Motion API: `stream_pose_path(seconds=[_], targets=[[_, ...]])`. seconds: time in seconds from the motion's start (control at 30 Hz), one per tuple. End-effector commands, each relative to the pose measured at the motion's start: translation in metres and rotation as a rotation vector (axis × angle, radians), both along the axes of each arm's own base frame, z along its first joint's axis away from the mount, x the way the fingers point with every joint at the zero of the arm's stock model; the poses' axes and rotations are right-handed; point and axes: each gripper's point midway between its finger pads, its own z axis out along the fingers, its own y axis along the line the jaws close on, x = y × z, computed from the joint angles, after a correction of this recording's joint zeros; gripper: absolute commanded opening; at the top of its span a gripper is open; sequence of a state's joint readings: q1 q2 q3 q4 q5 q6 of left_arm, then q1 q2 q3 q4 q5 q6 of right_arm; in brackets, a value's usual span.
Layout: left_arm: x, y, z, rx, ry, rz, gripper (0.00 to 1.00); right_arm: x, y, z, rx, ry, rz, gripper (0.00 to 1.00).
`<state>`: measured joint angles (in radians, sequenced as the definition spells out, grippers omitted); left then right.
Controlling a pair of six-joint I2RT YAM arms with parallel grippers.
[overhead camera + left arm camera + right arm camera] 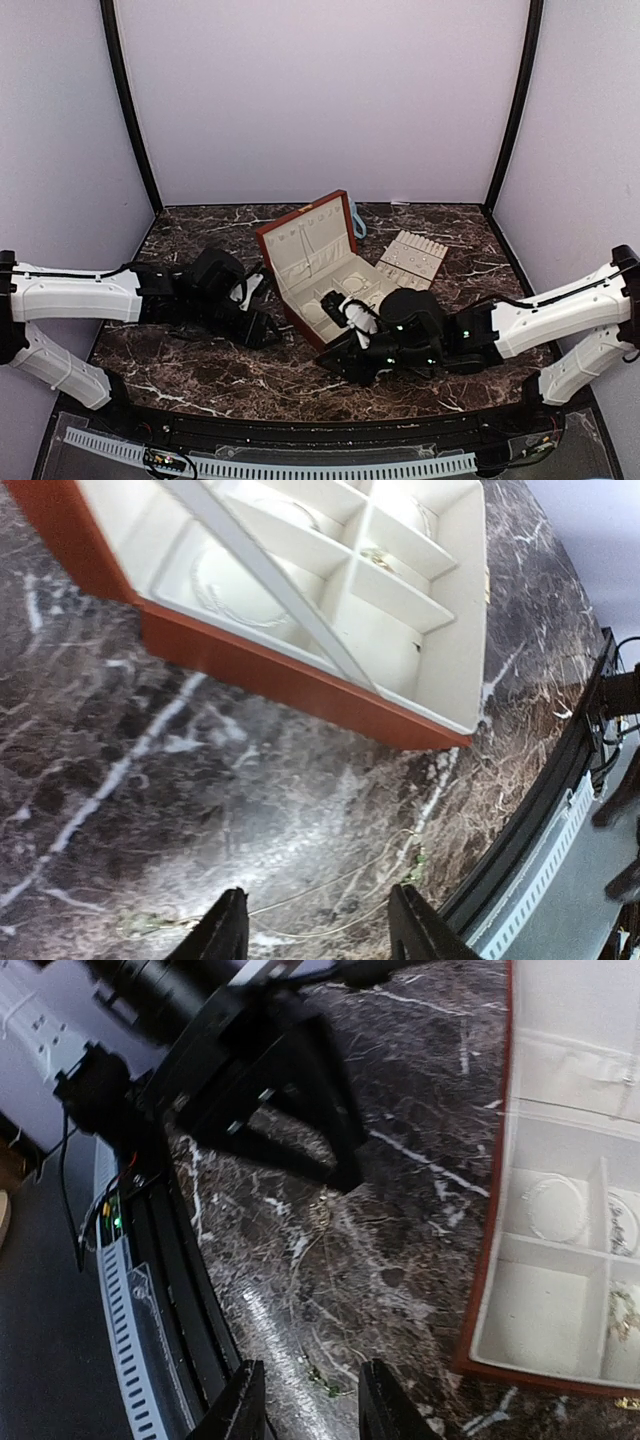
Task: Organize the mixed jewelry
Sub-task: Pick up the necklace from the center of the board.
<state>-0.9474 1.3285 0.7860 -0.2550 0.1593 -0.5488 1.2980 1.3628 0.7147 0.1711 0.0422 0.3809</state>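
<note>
Left jaws: standing spread, gaping over the chain, lower middle of the left wrist view.
Mixed jewelry: a thin pale chain (330, 885) is lying loose on the dark marble worktop (200, 370); faint silvery hoops (230, 580) are resting in compartments.
Box (300, 255): sitting open, centre frame.
Right jaws: hanging spread, pinching nothing.

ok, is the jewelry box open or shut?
Open. The lid of the box stands raised behind the cream compartments in the top view, and both wrist views look straight into them.
</note>
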Motion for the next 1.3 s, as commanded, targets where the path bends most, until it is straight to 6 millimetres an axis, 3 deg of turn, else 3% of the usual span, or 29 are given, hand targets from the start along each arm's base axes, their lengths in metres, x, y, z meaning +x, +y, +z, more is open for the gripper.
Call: stream_pose_path(seconds=[0.0,0.17,0.33,0.53,1.27], targets=[[0.017,0.030,0.027,0.022,-0.063,0.007,0.52,-0.038,0.035,-0.005,-0.047,-0.050,0.221,0.33],[0.048,0.063,0.057,0.001,-0.128,0.069,0.58,-0.048,0.050,-0.036,-0.140,-0.071,0.312,0.33],[0.075,0.079,0.084,-0.006,-0.235,0.088,0.60,-0.048,0.053,-0.070,-0.257,-0.081,0.357,0.29],[0.092,0.088,0.098,0.047,-0.366,0.102,0.61,-0.043,0.048,-0.100,-0.384,-0.107,0.380,0.25],[0.096,0.092,0.081,0.062,-0.430,0.103,0.61,-0.033,0.043,-0.131,-0.518,-0.180,0.412,0.23]])
